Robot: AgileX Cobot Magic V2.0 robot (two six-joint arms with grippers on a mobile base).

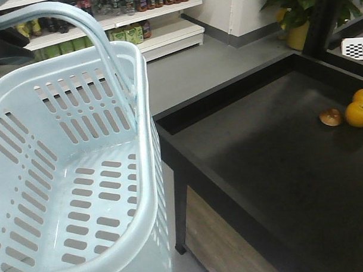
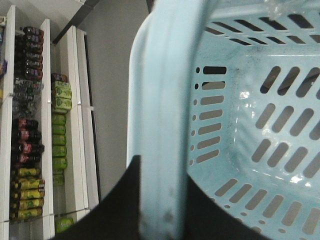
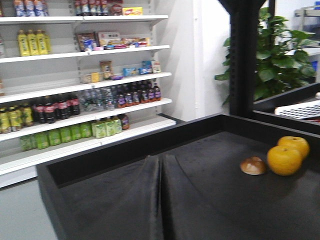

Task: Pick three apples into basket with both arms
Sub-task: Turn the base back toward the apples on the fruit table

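Front view: basket hangs tilted just beside the table; its slotted floor is bare, no fruit in it.
Left pincer: clenched on the handle. The hoop runs up between its two black fingers, and the basket body lies ahead and to the right of them.
Right pincer: fingers pressed together with nothing between them, low over the near part of the table.
Apples: none in any view; no dark red fruit on the part of the table that shows.
Ahead-right of right pincer: two yellow fruits touching each other, with a brownish lump just left of them. Cannot tell what the lump is. None of these is the task's fruit.
Far ahead-left of right pincer: shelves of bottles, well apart from the table.
Step in hand: basket carried as receiver while the apples are looked for, as I judge it. None of the three is in yet.
Next move calls for: getting an apple into view. The right pincer must then spread its fingers before coming down over it. The left one should hold the basket mouth up and close to the table edge, so the drop is short.
Risk: the basket hangs on a hoop, so it may swing or tip when fruit lands.
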